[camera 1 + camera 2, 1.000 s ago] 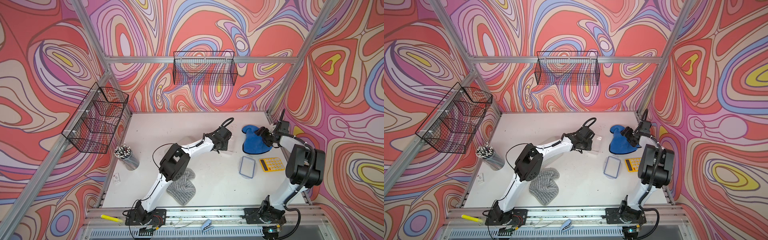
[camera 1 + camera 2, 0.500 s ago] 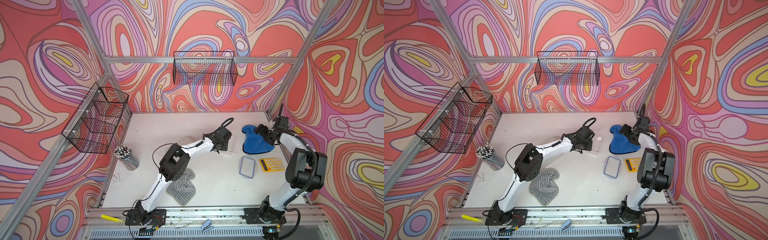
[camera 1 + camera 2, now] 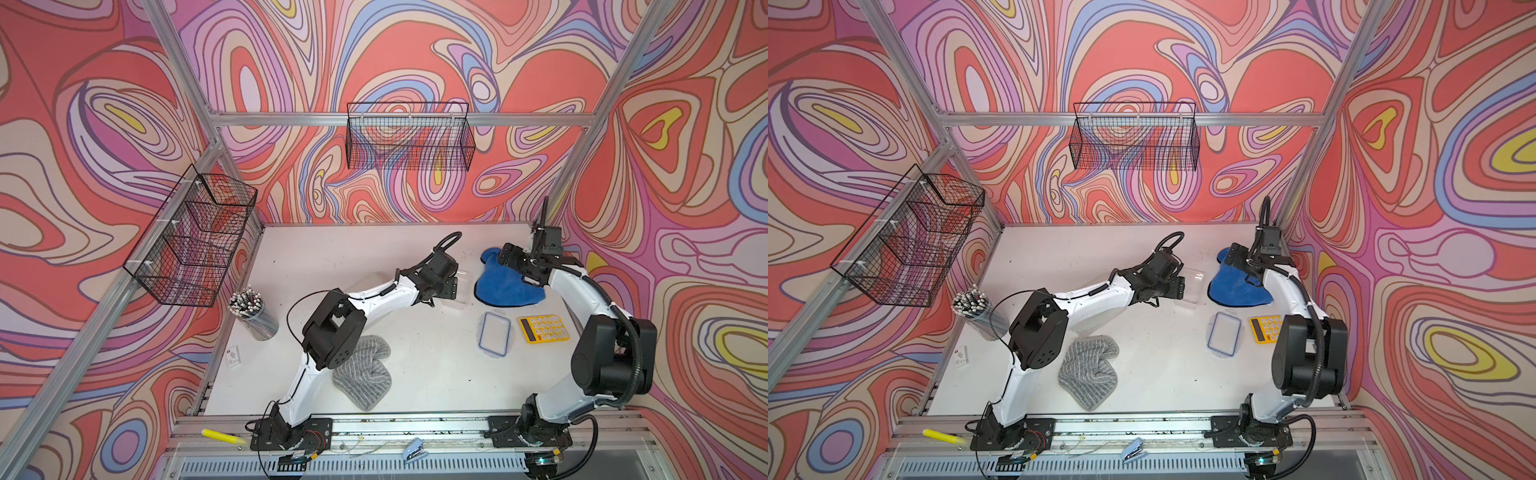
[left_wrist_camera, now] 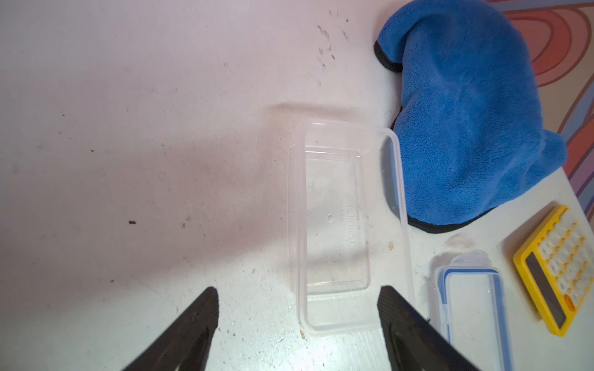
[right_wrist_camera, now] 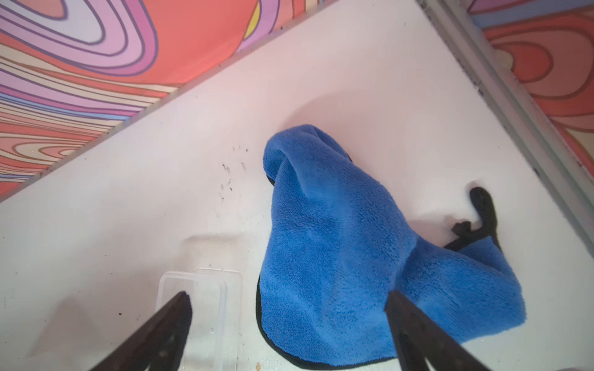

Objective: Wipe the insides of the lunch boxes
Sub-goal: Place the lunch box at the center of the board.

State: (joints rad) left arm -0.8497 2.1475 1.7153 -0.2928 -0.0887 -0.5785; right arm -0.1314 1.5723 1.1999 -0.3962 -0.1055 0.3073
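Observation:
The small clear lunch box (image 3: 460, 291) (image 3: 1192, 286) stands upright on the white table, beside a crumpled blue cloth (image 3: 505, 286) (image 3: 1237, 289). My left gripper (image 4: 297, 297) (image 3: 451, 286) is open at the box's near end. The near corner of the small lunch box (image 4: 347, 225) lies between the fingers, untouched by either. My right gripper (image 5: 289, 298) (image 3: 509, 259) hangs open just above the blue cloth (image 5: 353, 257), with nothing in it. The large lunch box (image 3: 368, 279) shows only as a clear corner behind my left arm.
A blue-rimmed lid (image 3: 494, 334) and a yellow calculator (image 3: 542, 328) lie in front of the cloth. A grey striped cloth (image 3: 363, 374) sits near the left arm's base, and a cup of pens (image 3: 251, 311) stands at the left. Wire baskets (image 3: 409, 141) hang on the walls.
My left gripper's jaws have spread apart at the small lunch box. My right gripper has shifted a little leftward over the blue cloth.

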